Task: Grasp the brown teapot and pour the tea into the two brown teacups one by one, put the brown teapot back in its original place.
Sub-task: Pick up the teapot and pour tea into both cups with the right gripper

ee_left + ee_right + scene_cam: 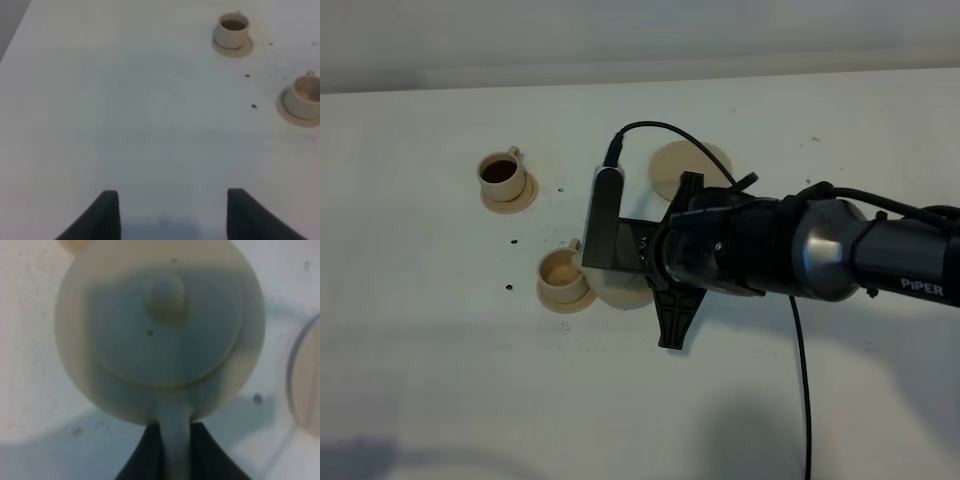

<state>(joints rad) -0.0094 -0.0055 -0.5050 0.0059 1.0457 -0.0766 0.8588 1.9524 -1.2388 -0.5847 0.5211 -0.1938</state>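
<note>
The brown teapot (160, 330) fills the right wrist view from above, with its lid knob (167, 297) in sight. My right gripper (172, 455) is shut on its loop handle (172, 435). In the exterior view the right gripper (642, 258) holds the teapot (618, 293) right beside the near teacup (563, 276), whose inside looks light. The far teacup (503, 175) holds dark tea. Both cups stand on small saucers. The wide saucer (692, 168) lies bare behind the arm. My left gripper (170, 215) is open and empty over bare table, with the far cup (232, 29) and near cup (304, 97) ahead.
The right arm (840, 250) and its cable (800, 380) stretch in from the right edge. Small dark specks (508, 287) dot the white table (440, 380) near the cups. The wide saucer's edge shows in the right wrist view (306, 385).
</note>
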